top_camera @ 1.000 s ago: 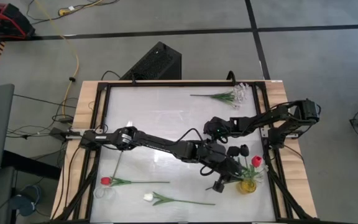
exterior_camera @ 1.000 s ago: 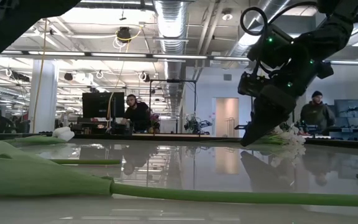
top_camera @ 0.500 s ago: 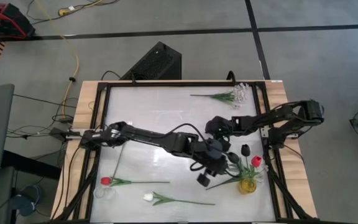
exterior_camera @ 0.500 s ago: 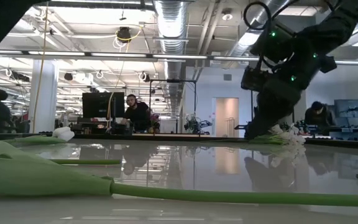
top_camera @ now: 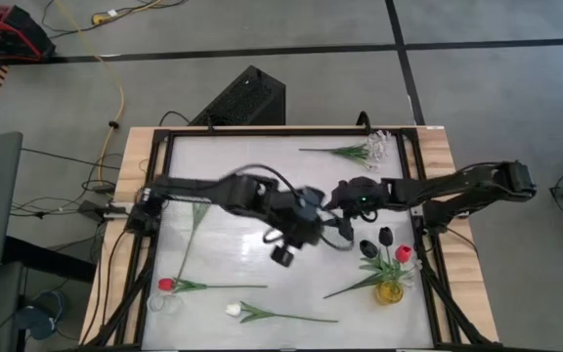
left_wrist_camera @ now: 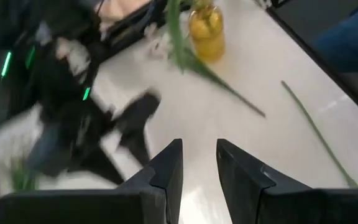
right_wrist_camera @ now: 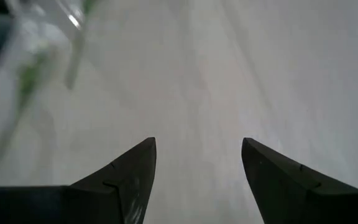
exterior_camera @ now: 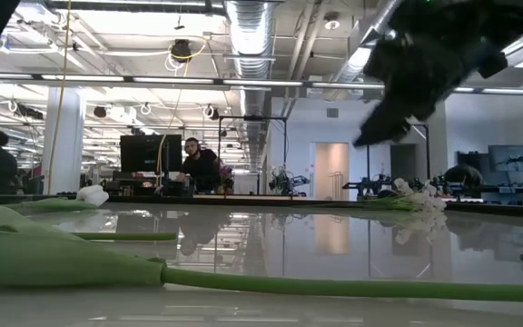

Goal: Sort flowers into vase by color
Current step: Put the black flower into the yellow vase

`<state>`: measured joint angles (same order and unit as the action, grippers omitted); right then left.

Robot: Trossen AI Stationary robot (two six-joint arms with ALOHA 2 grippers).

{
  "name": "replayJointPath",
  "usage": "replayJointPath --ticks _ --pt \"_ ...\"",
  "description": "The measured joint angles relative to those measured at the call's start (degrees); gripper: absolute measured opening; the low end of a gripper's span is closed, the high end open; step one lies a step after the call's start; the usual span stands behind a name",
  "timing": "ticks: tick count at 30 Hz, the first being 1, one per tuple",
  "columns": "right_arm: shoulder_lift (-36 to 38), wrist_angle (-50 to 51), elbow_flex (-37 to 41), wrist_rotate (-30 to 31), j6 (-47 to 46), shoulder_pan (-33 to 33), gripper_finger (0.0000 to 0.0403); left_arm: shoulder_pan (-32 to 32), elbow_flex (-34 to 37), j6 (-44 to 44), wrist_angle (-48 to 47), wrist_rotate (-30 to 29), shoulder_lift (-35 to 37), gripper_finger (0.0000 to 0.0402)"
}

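White table (top_camera: 262,186) carried both arms, reaching toward its middle. Left gripper (top_camera: 283,254) hung over the centre, fingers (left_wrist_camera: 166,168) parted by a narrow gap, nothing between them. Right gripper (top_camera: 345,198) sat just right of centre, jaws spread wide and empty. Yellow vase (top_camera: 390,290) stood near the right edge toward the near corner, holding a red tulip (top_camera: 403,253) and two near-black tulips (top_camera: 385,236), leaves spilling over the rim. Clear vase (top_camera: 162,302) at the near left corner; contents not discernible. Red flower (top_camera: 167,285) lay just beside it, white tulip (top_camera: 233,309) along the near edge, white blossom sprig (top_camera: 371,150) by the far right corner.
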<state>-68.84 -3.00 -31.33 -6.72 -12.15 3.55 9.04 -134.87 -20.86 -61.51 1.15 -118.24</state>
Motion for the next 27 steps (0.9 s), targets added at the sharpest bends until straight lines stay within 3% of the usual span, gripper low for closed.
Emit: replayJointPath --ticks 8,12,20,27 --pt "3.6 -17.1 0.0 -7.0 0.1 -5.0 0.0265 -2.7 0.0 2.8 -3.4 1.2 3.2 0.0087" --pt "6.3 -19.4 0.0 -7.3 0.0 -9.0 0.0265 -3.2 2.5 3.9 -1.0 3.1 3.0 0.0087" --pt "11.0 -24.2 0.0 -7.5 -1.0 -17.7 0.0265 -3.3 11.5 5.8 2.1 1.1 3.6 0.0087" --pt "13.1 -27.6 0.0 -7.3 0.0 -23.5 0.0265 -3.3 13.7 5.9 2.4 1.2 3.9 0.0087"
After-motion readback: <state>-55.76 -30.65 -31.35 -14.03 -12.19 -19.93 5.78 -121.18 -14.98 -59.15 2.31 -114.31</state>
